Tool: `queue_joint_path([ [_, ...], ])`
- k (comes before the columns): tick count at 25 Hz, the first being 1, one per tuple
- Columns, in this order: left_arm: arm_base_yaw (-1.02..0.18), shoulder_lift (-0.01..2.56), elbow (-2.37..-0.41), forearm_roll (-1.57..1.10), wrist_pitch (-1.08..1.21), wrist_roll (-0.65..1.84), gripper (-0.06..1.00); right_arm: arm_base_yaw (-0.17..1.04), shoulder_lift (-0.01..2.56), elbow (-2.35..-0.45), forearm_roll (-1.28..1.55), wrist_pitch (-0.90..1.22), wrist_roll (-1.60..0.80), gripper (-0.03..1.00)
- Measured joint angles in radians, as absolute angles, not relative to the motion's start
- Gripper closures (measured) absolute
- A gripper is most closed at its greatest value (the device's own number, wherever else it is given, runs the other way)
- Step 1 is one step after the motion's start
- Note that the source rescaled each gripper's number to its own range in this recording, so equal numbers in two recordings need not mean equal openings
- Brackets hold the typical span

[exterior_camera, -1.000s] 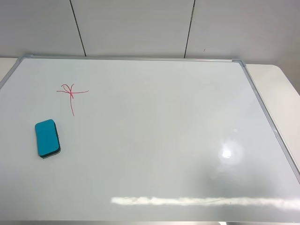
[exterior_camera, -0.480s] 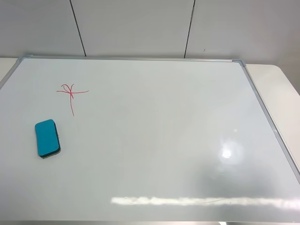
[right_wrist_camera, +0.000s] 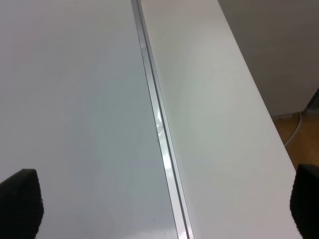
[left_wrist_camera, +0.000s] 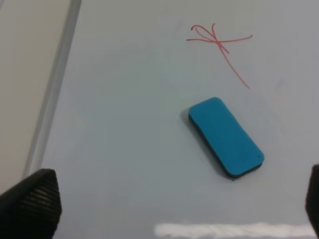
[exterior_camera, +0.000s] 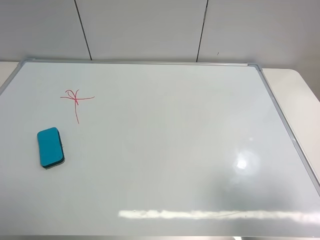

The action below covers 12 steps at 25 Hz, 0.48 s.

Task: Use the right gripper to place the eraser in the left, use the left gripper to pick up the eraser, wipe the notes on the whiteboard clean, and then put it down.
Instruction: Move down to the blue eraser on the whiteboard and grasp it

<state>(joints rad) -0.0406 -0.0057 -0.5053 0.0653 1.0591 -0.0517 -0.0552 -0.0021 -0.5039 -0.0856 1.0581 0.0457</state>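
Observation:
The teal-blue eraser (exterior_camera: pixel 50 147) lies flat on the whiteboard (exterior_camera: pixel 165 135) at its left side, just below the red notes (exterior_camera: pixel 75 100). Neither arm shows in the exterior high view. In the left wrist view the eraser (left_wrist_camera: pixel 226 137) lies below the notes (left_wrist_camera: pixel 219 45), and the left gripper (left_wrist_camera: pixel 174 199) hangs above the board with its fingertips (left_wrist_camera: pixel 31 199) wide apart, empty, short of the eraser. In the right wrist view the right gripper (right_wrist_camera: pixel 164 209) is open and empty over the board's right frame (right_wrist_camera: pixel 159 124), fingertips (right_wrist_camera: pixel 20 201) at the picture's corners.
The whiteboard lies on a pale table (exterior_camera: pixel 295 95) that shows past its right frame. A panelled wall (exterior_camera: pixel 150 30) stands behind. In the right wrist view the table's edge and a wooden floor (right_wrist_camera: pixel 299 134) show beyond the frame.

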Motion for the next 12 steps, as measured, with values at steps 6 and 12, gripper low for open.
queue_joint_path([
  [6, -0.041, -0.006, -0.505, 0.065, 1.059, -0.052, -0.06, -0.055, -0.002, -0.503, -0.086, 1.058, 0.046, -0.03],
  [12, -0.041, -0.006, -0.505, 0.065, 1.059, -0.052, -0.06, -0.055, -0.002, -0.502, -0.086, 1.058, 0.046, -0.03],
])
